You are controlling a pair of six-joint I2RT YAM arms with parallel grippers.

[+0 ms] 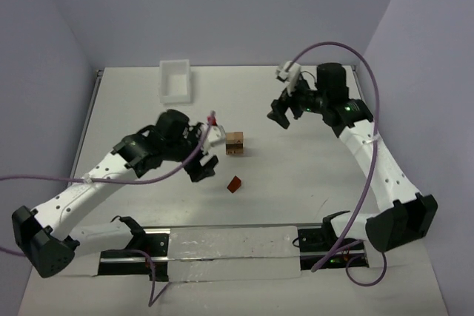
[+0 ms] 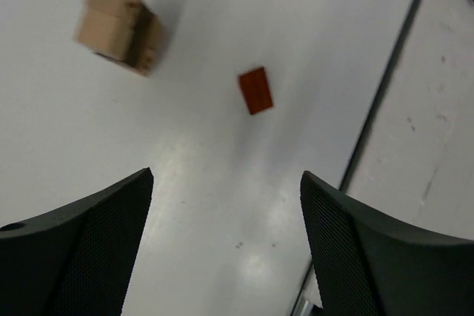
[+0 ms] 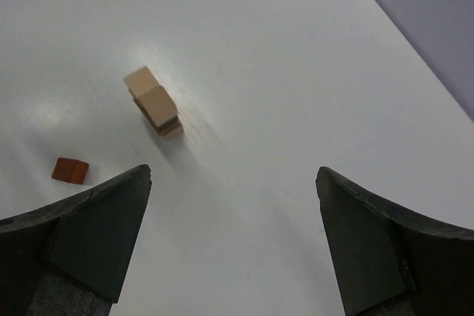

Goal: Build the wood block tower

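A short wood block tower (image 1: 235, 143) of tan and brown blocks stands mid-table; it also shows in the left wrist view (image 2: 118, 24) and the right wrist view (image 3: 153, 101). A loose reddish-brown block (image 1: 235, 184) lies in front of it, also in the left wrist view (image 2: 255, 90) and the right wrist view (image 3: 70, 170). My left gripper (image 1: 209, 155) hovers open and empty just left of the tower. My right gripper (image 1: 280, 117) is open and empty, raised to the tower's right.
A white rectangular bin (image 1: 176, 80) sits at the back left. A metal rail (image 1: 222, 242) runs along the near edge between the arm bases. Purple cables loop from both arms.
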